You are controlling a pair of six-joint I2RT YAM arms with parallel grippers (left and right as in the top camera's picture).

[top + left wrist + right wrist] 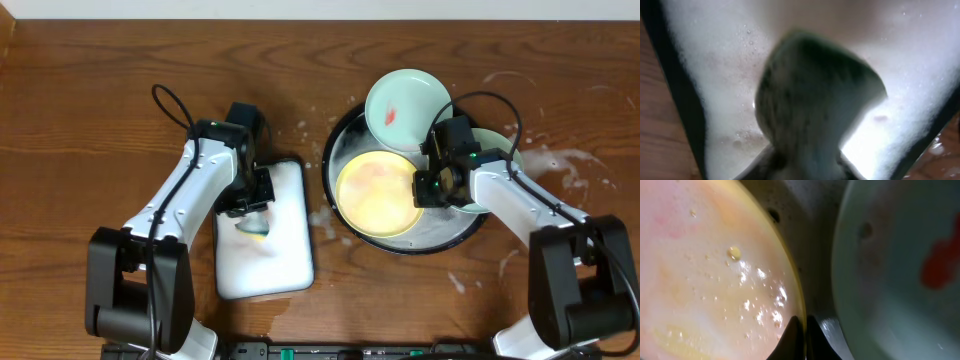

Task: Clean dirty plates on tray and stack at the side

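The black basin [335, 150] holds the pale yellow plate [375, 192], wet and foamy. My right gripper [426, 190] is shut on that plate's right rim; in the right wrist view its fingers [801, 335] pinch the yellow rim [715, 265]. One mint plate [405, 108] with a red smear leans on the basin's far rim. A second mint plate [500, 143] lies partly hidden under my right arm. A mint plate with a red smear [900, 270] fills the right of the right wrist view. My left gripper [252, 212] is shut on a sponge [815, 95].
A black rounded-rectangle tray [285, 260] full of white foam [715, 75] lies left of the basin, with my left gripper and the sponge [256, 230] over it. White soap splashes wet the brown wood table [560, 160] right of the basin.
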